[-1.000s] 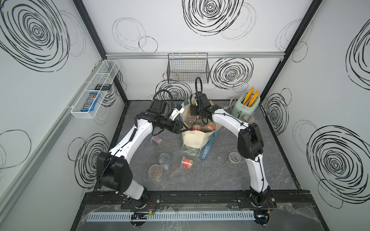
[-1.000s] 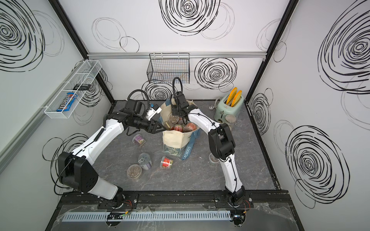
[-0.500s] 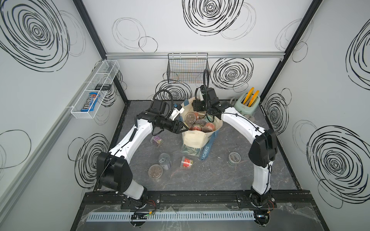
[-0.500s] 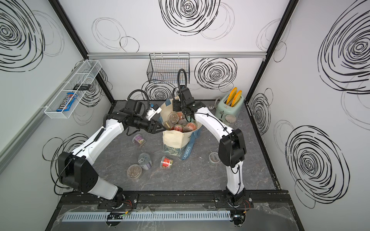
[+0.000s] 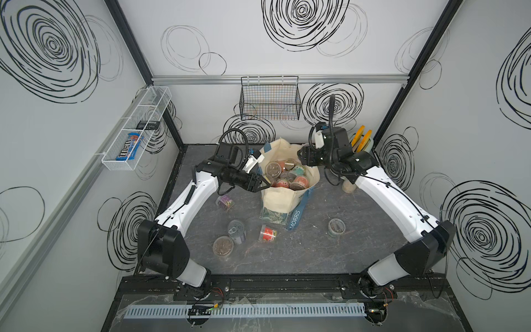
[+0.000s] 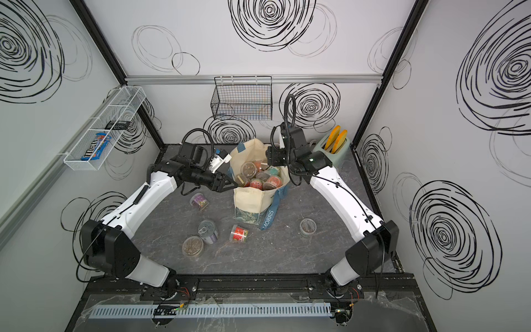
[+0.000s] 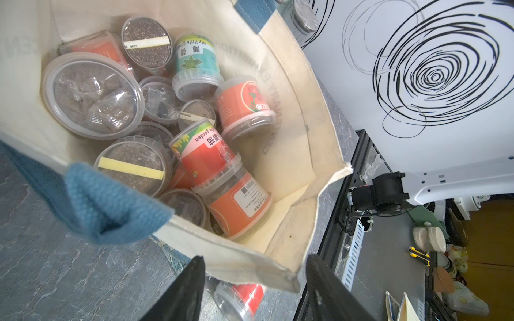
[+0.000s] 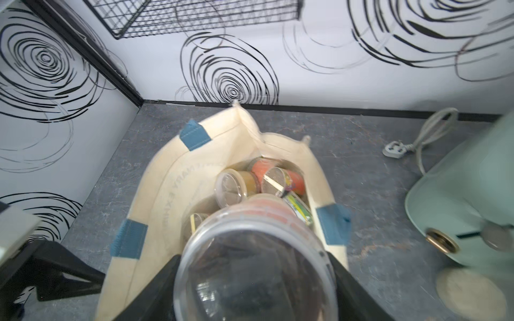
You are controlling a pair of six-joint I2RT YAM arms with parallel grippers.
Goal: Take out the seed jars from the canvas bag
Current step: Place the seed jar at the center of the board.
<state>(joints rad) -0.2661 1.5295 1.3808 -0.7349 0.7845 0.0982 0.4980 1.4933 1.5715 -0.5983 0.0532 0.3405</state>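
Two pincers are at the bag, and your right one is busy: the right pincer is pinching a red-labelled jar by its sides, just above the mouth of the bag. The left pincer is spread, a tip either side of the bag's near rim, not squeezing it. Plenty of jars are heaped inside, and a handful lie out on the table. Now lift straight until the jar clears the canvas, then swing to the bare patch by the lone jar on your right. Mind the toaster. That smooth plastic looks slippery, so no jerks. I'd have the left brace that rim so the bag doesn't topple.
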